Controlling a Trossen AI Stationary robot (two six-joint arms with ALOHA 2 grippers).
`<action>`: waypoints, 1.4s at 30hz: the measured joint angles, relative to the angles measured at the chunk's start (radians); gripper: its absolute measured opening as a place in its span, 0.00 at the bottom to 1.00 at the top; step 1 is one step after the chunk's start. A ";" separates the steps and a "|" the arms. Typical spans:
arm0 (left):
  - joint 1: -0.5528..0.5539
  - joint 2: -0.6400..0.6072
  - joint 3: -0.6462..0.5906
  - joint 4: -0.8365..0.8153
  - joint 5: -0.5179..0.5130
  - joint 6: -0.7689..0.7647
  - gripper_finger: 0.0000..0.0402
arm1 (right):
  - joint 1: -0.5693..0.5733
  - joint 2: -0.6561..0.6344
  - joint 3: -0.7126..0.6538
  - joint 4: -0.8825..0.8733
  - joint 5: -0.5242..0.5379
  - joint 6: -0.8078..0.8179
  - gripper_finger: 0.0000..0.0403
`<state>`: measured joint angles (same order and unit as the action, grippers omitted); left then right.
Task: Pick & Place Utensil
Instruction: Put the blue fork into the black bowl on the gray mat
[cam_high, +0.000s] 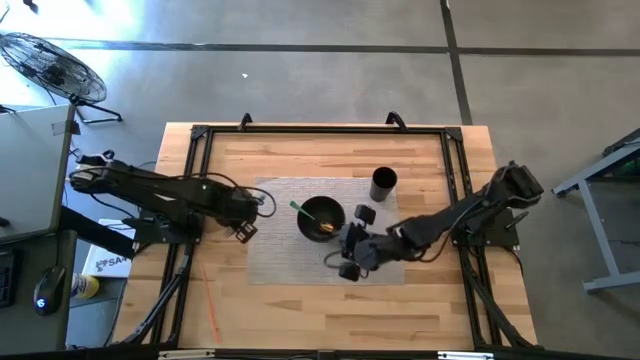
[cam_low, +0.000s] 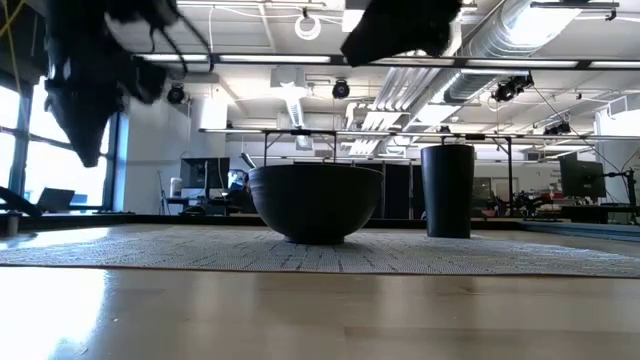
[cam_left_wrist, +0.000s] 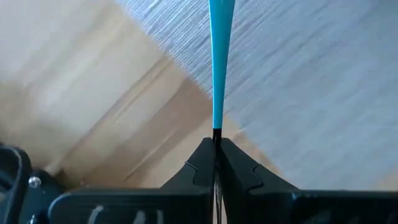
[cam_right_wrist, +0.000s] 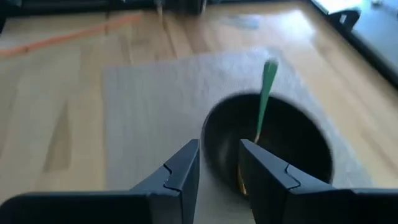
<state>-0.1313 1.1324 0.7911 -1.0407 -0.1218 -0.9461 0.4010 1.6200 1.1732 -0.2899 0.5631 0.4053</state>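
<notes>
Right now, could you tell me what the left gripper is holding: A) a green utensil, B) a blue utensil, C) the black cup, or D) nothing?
B: in the left wrist view, the left gripper is shut on a thin blue utensil above the mat.

the high view looks straight down on the whole table (cam_high: 300, 145). the low view sits at table height and looks level across it, very near the mat (cam_low: 320, 252). both show the bowl (cam_high: 321, 218) and cup (cam_high: 384, 184). the left wrist view looks down on the mat's edge, the right one forward from above the mat; the right one shows the bowl too
</notes>
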 joint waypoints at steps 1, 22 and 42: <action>-0.009 0.000 0.039 -0.018 -0.013 0.003 0.01 | 0.015 0.002 0.000 -0.025 0.012 0.025 0.26; -0.026 0.262 0.350 0.605 -0.158 0.421 0.00 | 0.131 0.023 -0.169 0.123 -0.068 0.124 0.26; 0.039 0.610 0.349 0.824 -0.182 0.450 0.00 | 0.149 0.023 -0.255 0.273 -0.102 0.137 0.26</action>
<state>-0.0926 1.7425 1.1401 -0.2167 -0.3036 -0.4964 0.5499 1.6432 0.9184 -0.0174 0.4609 0.5423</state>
